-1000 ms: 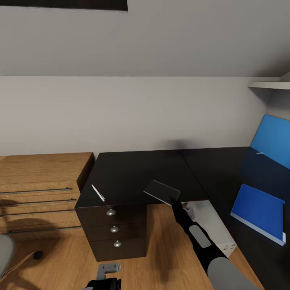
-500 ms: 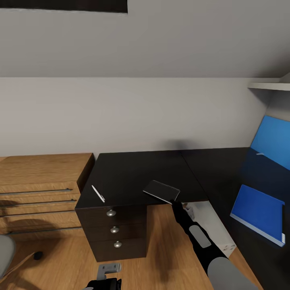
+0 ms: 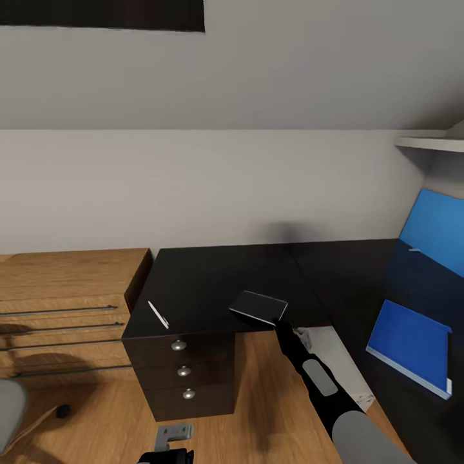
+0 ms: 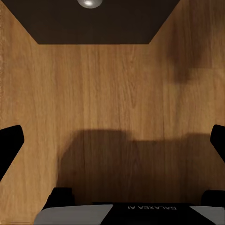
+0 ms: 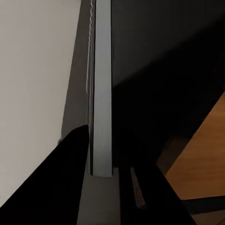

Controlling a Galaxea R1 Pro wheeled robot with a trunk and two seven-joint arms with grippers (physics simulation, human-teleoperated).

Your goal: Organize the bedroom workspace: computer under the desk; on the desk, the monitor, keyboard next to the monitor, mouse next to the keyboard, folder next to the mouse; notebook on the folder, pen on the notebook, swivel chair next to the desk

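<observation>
Holding a thin dark notebook (image 3: 258, 305) by its near corner, the right gripper (image 3: 279, 322) has it just over the front edge of the desk (image 3: 212, 274), tilted a little, with its long side running left to right and slightly nearer toward the right. In the right wrist view the notebook (image 5: 101, 89) shows edge-on as a pale strip pinched between the two dark fingers (image 5: 56, 173), so the jaws are closed narrowly on it.

Judging the job as a whole, it looks roughly midway. The blue folder (image 3: 408, 347) already lies flat on the right wing of the desk, its long axis running from near-right to far-left, well apart from the notebook. The notebook has yet to go on top of it. A slim white pen (image 3: 157, 314) lies near the desk's left front corner, angled from far-left to near-right, pointing toward the drawers (image 3: 183, 370) below; it would go on last.

A grey chair seat (image 3: 9, 409) peeks in at the lower left, well away from the desk, so it seems not yet placed. Beside the desk stands a low wooden cabinet (image 3: 64, 303).

Down low, the left gripper (image 4: 112, 140) hangs over the wood floor (image 4: 112, 93) with its jaws spread wide, holding nothing.
</observation>
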